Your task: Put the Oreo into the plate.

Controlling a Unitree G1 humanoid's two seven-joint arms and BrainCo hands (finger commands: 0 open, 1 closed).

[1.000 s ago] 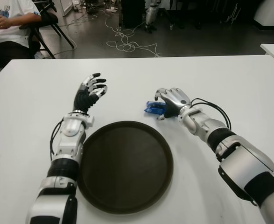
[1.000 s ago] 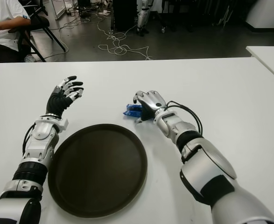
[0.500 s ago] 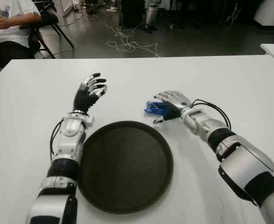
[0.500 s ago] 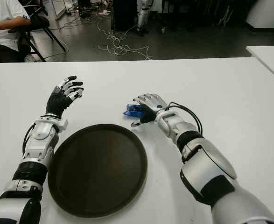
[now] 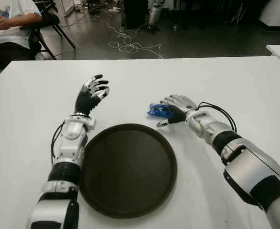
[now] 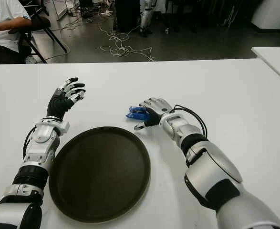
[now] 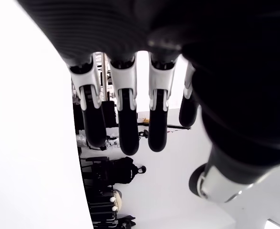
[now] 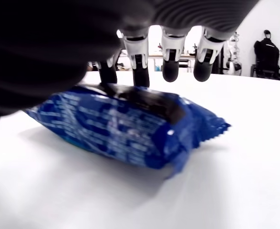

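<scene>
One blue Oreo packet (image 5: 157, 110) lies on the white surface (image 5: 235, 86), just beyond the rim of the single dark round plate (image 5: 128, 169), which holds nothing. The right robot hand (image 5: 177, 109) arches over the packet with fingers extended, apparently not yet clasping it. The left robot hand (image 5: 91, 95) shows beside the plate's left, fingers spread and holding nothing. Grasping and carrying remain.
</scene>
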